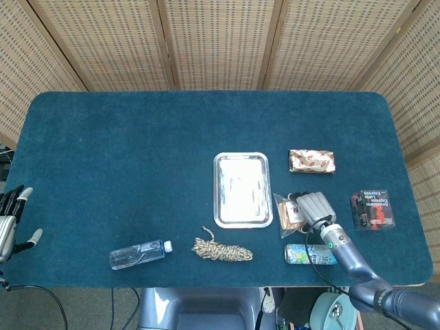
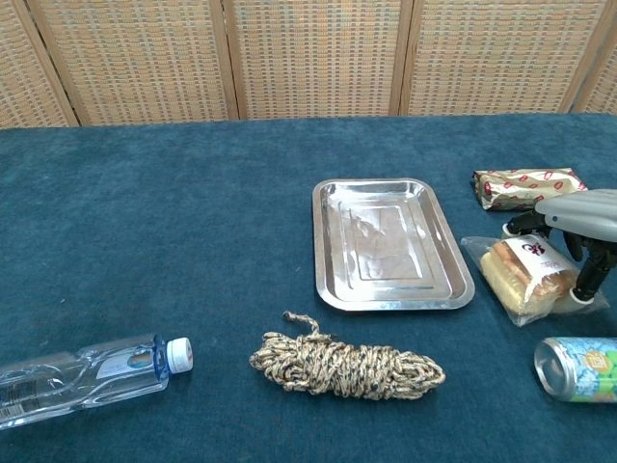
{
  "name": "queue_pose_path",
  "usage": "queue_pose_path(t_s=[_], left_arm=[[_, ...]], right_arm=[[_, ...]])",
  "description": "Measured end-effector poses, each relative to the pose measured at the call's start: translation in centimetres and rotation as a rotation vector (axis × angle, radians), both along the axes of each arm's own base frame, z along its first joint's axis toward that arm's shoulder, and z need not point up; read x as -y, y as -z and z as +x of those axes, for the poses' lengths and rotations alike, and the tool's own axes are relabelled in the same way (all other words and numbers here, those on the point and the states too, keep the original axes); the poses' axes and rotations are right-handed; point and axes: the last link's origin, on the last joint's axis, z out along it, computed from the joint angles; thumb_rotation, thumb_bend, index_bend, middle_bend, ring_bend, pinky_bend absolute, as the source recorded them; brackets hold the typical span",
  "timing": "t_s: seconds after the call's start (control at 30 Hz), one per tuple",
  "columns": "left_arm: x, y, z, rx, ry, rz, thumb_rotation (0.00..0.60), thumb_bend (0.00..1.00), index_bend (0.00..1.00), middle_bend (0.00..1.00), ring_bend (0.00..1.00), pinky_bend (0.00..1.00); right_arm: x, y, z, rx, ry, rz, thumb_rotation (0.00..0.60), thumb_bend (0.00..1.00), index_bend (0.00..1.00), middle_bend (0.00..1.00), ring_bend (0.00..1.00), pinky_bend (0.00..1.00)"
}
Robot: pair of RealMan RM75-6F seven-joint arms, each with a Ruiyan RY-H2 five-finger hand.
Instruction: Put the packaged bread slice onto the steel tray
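Right hand [image 1: 314, 206] grips bread [image 2: 522, 274] on worktop [image 1: 137, 158] just right of tray [image 1: 240, 189], near front edge. Left hand [image 1: 8, 223] over left edge, fingers spread, holding nothing.

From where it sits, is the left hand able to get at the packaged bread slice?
Probably not: the left hand is over the table's far left edge, while the packaged bread slice lies under the right hand.
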Motion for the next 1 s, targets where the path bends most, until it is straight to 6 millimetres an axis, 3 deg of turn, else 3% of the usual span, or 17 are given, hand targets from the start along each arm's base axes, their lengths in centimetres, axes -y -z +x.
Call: queue_pose_path(t_s=[1.0], left_arm=[[-0.1,-0.1,-0.1,0.012,0.016,-0.003,0.6,0.32,0.0,0.0,0.0,0.0]], right_arm=[[1.0,-1.7,6.3,-0.135,-0.15,-0.006,0.6,0.15,0.44,0.46,0.39,0.54]])
